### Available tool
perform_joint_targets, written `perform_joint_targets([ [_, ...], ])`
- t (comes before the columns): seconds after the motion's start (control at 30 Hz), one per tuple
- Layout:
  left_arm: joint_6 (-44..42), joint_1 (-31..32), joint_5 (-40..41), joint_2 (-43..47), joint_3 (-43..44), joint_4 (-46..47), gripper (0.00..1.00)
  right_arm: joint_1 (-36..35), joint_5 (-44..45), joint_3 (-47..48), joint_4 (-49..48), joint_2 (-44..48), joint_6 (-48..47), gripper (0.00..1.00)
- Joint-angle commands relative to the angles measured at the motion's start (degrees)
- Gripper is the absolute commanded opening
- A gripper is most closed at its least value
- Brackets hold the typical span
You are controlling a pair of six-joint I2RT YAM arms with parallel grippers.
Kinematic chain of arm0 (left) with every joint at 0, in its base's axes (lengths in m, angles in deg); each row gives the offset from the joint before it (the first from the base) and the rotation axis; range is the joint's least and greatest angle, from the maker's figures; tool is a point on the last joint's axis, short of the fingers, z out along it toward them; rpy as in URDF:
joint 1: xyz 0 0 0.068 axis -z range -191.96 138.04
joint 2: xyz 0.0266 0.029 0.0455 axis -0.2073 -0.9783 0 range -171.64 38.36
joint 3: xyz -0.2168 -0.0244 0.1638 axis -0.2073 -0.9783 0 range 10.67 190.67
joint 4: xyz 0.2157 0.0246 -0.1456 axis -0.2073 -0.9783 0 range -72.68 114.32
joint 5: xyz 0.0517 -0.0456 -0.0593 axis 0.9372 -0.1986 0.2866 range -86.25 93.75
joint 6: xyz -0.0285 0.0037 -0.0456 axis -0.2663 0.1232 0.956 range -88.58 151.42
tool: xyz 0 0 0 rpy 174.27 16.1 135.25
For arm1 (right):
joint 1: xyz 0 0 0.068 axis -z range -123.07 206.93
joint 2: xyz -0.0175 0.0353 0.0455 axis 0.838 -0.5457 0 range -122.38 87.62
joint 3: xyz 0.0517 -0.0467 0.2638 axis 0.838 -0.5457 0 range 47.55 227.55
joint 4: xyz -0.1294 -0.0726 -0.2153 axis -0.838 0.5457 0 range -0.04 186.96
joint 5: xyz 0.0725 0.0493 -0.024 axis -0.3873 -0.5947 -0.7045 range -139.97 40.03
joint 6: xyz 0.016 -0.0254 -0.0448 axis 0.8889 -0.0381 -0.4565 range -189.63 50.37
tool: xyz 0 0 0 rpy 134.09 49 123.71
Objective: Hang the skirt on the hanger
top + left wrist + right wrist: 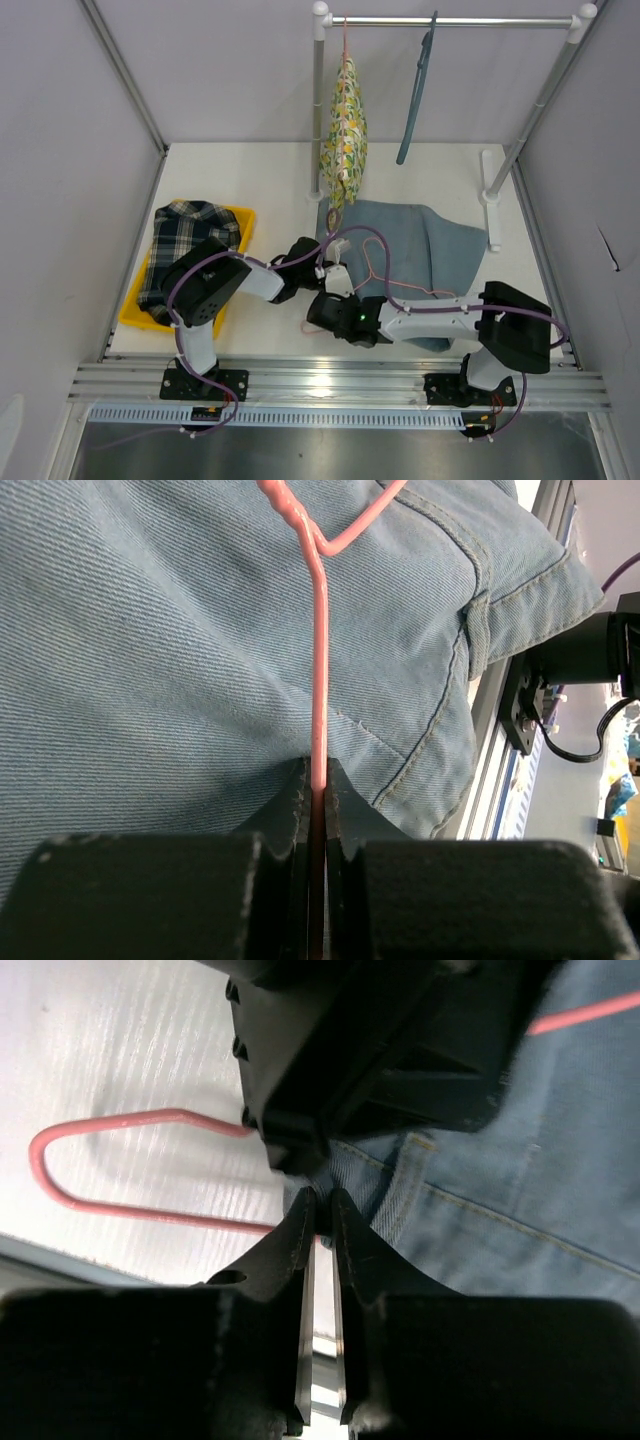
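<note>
The skirt (pixel 430 250), blue denim, lies flat on the table (pixel 240 180) and serves as the reference. The floral garment is not on it. It hangs beyond the skirt's far left corner, suspended from the rail (pixel 450 20) by a twin hanger (pixel 345 45), well apart from both arms. On that showing the skirt is not yet hung.

Handling: the skirt looks light, soft and limp, so it will likely fold and slide. Take it at the waistband, where the seam gives some body. The hanger (pixel 320 660) is thin, light, springy wire, probably smooth enough to turn in a pinch. Hold it close to the neck twist.

The hanger lies across the skirt's left part, with one shoulder end off the skirt's left edge on bare table. The left gripper (pixel 318 775) is clamped on a shoulder wire, near the neck, over the skirt. The right gripper (pixel 320 1210), at the skirt's waistband, has its jaws drawn together on the shoulder end's lower wire.

Views: all three views show the skirt. Only the left wrist view shows the neck twist. The right wrist view shows the shoulder end's bend, with the left gripper's body above it.
</note>
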Motion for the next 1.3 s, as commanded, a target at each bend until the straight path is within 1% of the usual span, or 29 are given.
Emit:
perform_joint_targets([
  [0.0,-2.35,0.54,0.38,2.45,1.66,2.4,0.0,1.26,3.43,3.01,4.4,6.96,-1.53,0.05],
  [0.03,-2.96,1.06,0.47,2.8,1.57,2.49,0.0,2.66,2.73,3.54,4.92,9.76,-2.06,0.05],
  [0.13,-4.71,2.03,2.22,4.03,1.92,1.18,0.0,4.78,-0.43,4.85,6.24,14.25,-4.25,0.05],
  [0.2,-5.25,2.56,2.92,4.21,2.44,0.82,0.0,5.57,-0.44,5.82,7.38,15.76,-4.96,0.05],
  [0.33,-5.86,2.65,5.12,4.04,3.76,-1.37,0.0,5.49,-1.14,8.2,10.11,18.05,-5.75,0.05],
  [0.43,-7.87,2.74,5.74,3.95,5.61,-3.3,0.0,3.82,-1.33,9.6,11.61,19.28,-5.05,0.05],
  [0.57,-11.92,3.09,8.46,4.21,8.42,-10.41,0.0,3.38,-2.37,10.13,13.63,20.95,-4.61,0.05],
  [0.7,-13.77,2.92,10.05,3.6,11.4,-12.89,0.0,0.14,-2.56,10.66,16.35,21.74,-2.43,0.04],
  [0.83,-13.95,2.3,9.96,3.24,12.82,-13.59,0.0,-5.92,-0.97,9.7,21.26,21.92,2.58,0.04],
  [1.03,-15.97,2.21,11.72,4.3,13.69,-16.23,0.0,-12.87,0.7,5.31,22.16,21.47,10.49,0.04],
  [1.13,-17.29,2.12,12.42,3.69,13.96,-17.37,0.0,-13.58,1.05,4.51,21.72,22.79,11.91,0.04],
  [1.27,-17.9,1.86,14.18,2.72,13.7,-16.85,0.0,-15.07,1.58,6.43,22.42,23.76,11.21,0.04],
])
